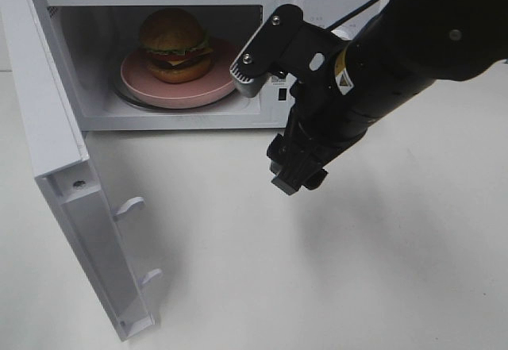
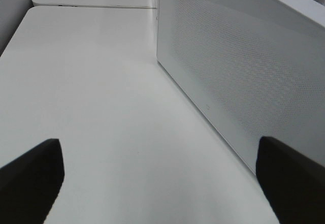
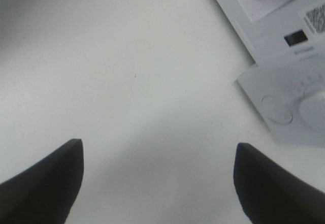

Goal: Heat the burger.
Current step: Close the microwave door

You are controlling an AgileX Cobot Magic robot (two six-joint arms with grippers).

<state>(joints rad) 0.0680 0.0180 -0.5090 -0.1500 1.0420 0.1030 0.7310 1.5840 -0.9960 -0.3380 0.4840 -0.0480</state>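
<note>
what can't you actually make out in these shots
- control panel: in exterior high it is mostly covered by the right arm. In right wrist its dials are blurred and the markings unreadable.
- left claw: outside the exterior high frame. Left wrist shows it cut off by the picture edge.
- burger: its far side is hidden by its own bulk in exterior high, and it is absent from both wrist views.
- pink plate: the burger hides its rear rim in exterior high.
</note>
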